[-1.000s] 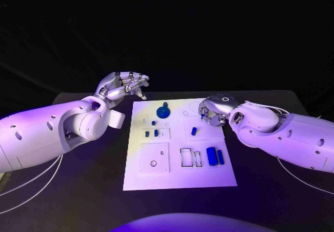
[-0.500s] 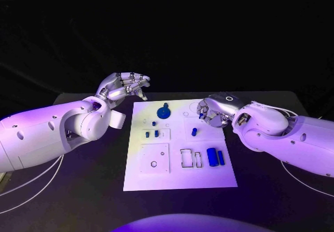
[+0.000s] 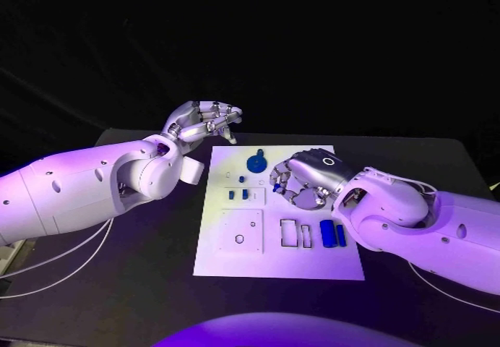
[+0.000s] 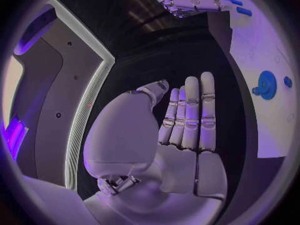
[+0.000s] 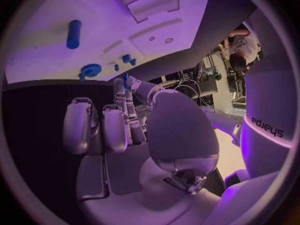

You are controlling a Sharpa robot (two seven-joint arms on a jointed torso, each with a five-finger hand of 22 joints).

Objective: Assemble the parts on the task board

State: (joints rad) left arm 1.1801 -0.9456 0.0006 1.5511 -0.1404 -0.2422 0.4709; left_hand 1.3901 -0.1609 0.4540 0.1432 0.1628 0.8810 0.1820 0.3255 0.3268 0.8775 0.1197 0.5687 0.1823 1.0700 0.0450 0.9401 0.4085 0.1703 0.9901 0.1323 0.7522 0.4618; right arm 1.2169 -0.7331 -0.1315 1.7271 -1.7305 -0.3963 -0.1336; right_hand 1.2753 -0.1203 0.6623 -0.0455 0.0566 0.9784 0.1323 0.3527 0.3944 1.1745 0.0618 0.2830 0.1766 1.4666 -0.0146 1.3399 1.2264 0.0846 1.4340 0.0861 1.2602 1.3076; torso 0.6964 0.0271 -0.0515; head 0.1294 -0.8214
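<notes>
Small blue part (image 3: 277, 188) pinched in right hand (image 3: 299, 181) fingers, over task board (image 3: 273, 254)

- Flat matte black table (image 3: 136, 289) takes up the lower half of the head view, its far edge running across from about 9 to 3 o'clock.
- Everything behind that edge, up toward 12 o'clock, is plain dark backdrop (image 3: 313, 65), no wall detail I can make out.
- Violet light washes over the whole scene.
- Thin white cables (image 3: 58, 264) trail across the tabletop at about 8 o'clock, another one at around 4.
- Left wrist view picks up a grey panel with a glowing pale strip along its edge (image 4: 81, 120) at about 9 o'clock.
- Right wrist view has a messy cluster of dark cables and gear (image 5: 203, 80) at around 2 o'clock, too small to sort out.
</notes>
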